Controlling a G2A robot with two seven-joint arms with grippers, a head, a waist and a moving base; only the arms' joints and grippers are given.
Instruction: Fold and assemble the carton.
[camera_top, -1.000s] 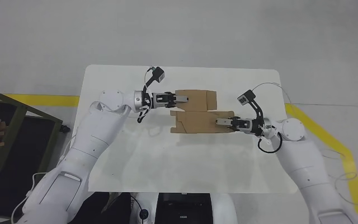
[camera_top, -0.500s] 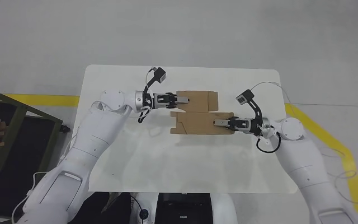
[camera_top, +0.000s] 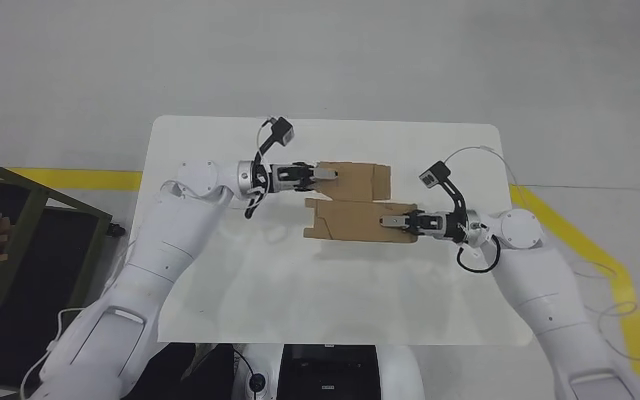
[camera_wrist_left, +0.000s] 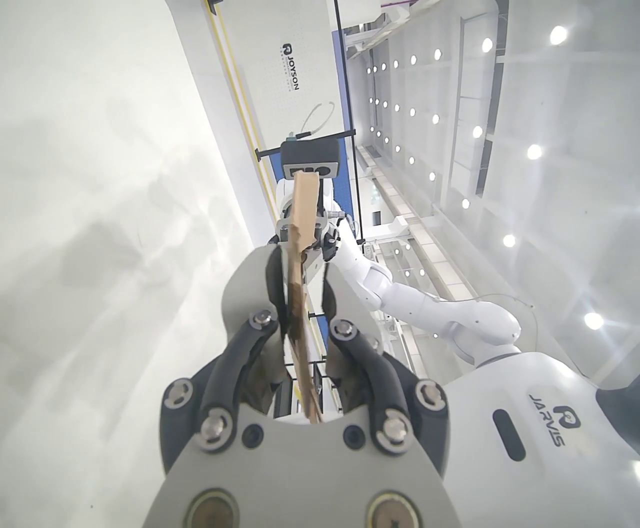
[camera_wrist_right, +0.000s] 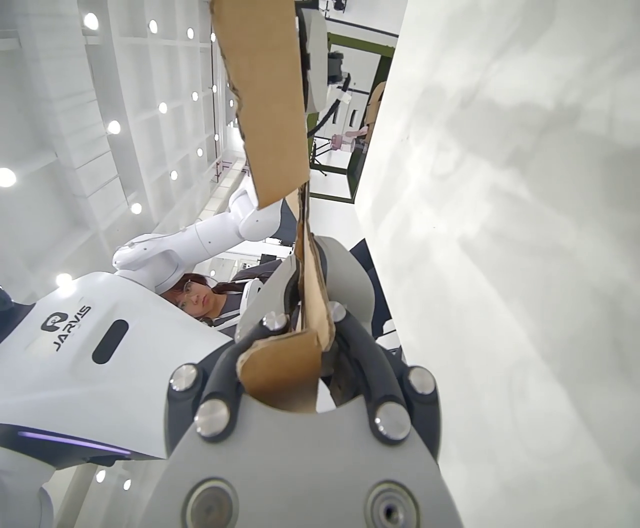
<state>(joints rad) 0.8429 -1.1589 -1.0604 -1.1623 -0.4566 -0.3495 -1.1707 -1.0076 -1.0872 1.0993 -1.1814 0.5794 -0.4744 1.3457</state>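
Observation:
A flat brown carton (camera_top: 350, 200) hangs level well above the white table (camera_top: 250, 290), stretched between both arms. My left gripper (camera_top: 330, 176) is opening on the far-left flap; in the left wrist view the carton (camera_wrist_left: 300, 225) runs edge-on between that gripper's (camera_wrist_left: 299, 272) fingers. My right gripper (camera_top: 388, 219) is shut on the near-right end. In the right wrist view the double cardboard layer (camera_wrist_right: 270, 100) sits pinched in the right gripper (camera_wrist_right: 305, 285), and one flap bends away beyond it. The left wrist view also shows the right gripper (camera_wrist_left: 307, 250) at the carton's far end.
Bare table surface lies all around the carton, with the widest stretch toward the near edge (camera_top: 340, 345). A dark green cart (camera_top: 45, 235) stands off the table's left side. A yellow floor line (camera_top: 90, 180) runs behind it.
The right gripper has edged slightly left along the carton, and the carton's far panel has shifted a little to the right. The right gripper has shut, and the left has begun to open.

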